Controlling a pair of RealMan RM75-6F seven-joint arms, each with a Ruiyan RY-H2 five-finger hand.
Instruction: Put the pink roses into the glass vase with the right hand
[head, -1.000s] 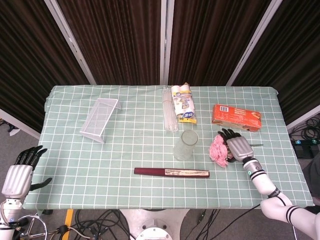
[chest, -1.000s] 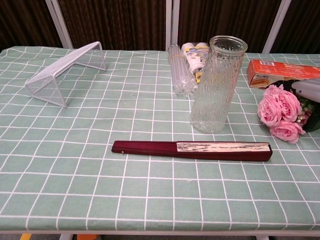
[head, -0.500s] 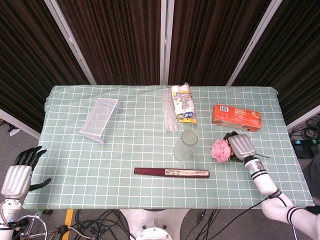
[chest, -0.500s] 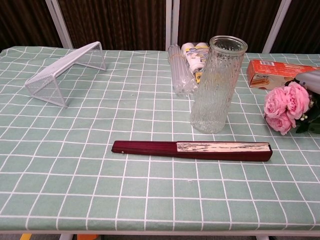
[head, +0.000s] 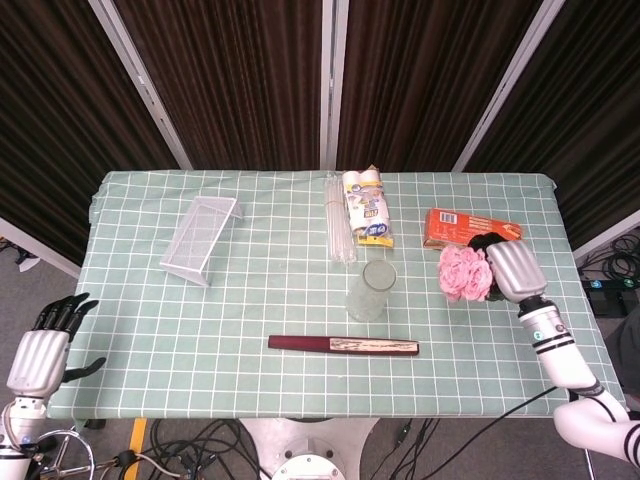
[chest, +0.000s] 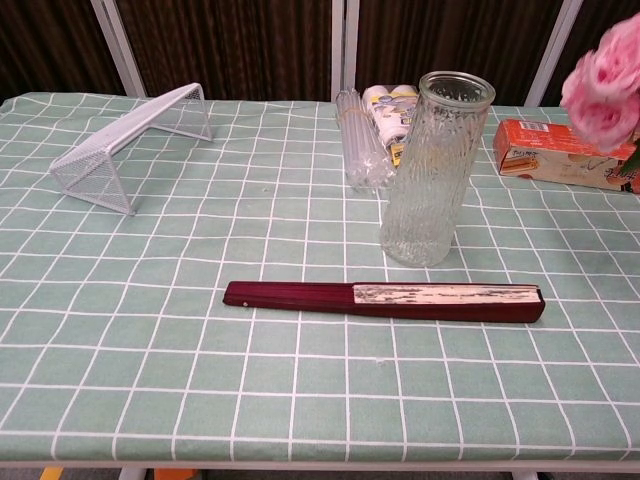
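Note:
My right hand (head: 512, 268) holds the bunch of pink roses (head: 464, 272) up off the table, to the right of the glass vase (head: 371, 290). In the chest view the roses (chest: 606, 88) hang high at the right edge, about level with the vase's rim, and the hand itself is out of frame. The ribbed glass vase (chest: 433, 170) stands upright near the table's middle with nothing in it. My left hand (head: 42, 342) hangs off the table's front left corner, fingers apart, holding nothing.
A closed dark red fan (head: 343, 346) lies in front of the vase. An orange box (head: 470, 229) sits behind the roses. A pack of yellow-labelled rolls (head: 366, 208) and clear tubes (head: 338, 228) lie behind the vase. A white wire rack (head: 201, 238) lies at the left.
My right hand has lifted the roses off the table and carried them up and slightly back. The blooms now face the vase side. The left hand has barely moved.

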